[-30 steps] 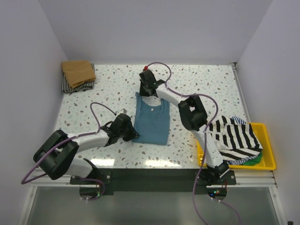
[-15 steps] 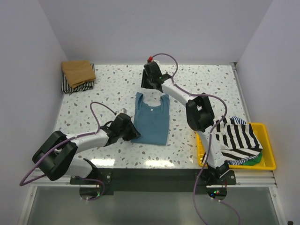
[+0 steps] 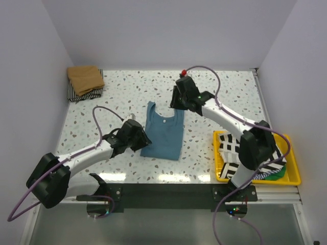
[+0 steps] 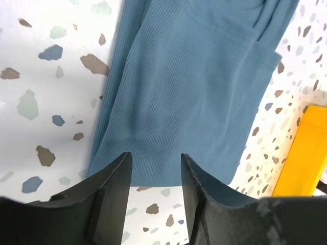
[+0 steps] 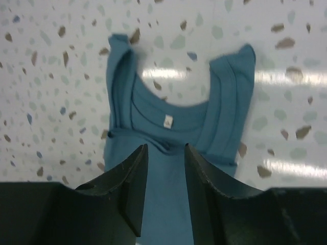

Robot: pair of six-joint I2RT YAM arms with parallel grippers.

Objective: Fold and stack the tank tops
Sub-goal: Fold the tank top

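A teal-blue tank top (image 3: 164, 133) lies flat mid-table, straps toward the far side, spread out at its full width. My left gripper (image 3: 143, 140) is open at its near left edge; in the left wrist view the gripper (image 4: 156, 164) holds nothing, with the teal hem (image 4: 194, 87) just ahead of its tips. My right gripper (image 3: 176, 104) hovers open over the right strap. Seen from the right wrist, it (image 5: 166, 149) is above the neckline of the teal top (image 5: 225, 120). A tan tank top (image 3: 85, 77) rests on a striped one (image 3: 85, 94) at the back left.
A yellow tray (image 3: 292, 153) at the right front holds a black-and-white striped tank top (image 3: 229, 148) and a bit of green cloth (image 3: 280, 174); my right arm crosses over it. The tray's edge (image 4: 302, 153) shows in the left wrist view. Walls close in on three sides.
Both grippers have opened and let go of the teal tank top. The right arm swung to the right, its elbow now over the tray. The left gripper backed off the hem slightly.
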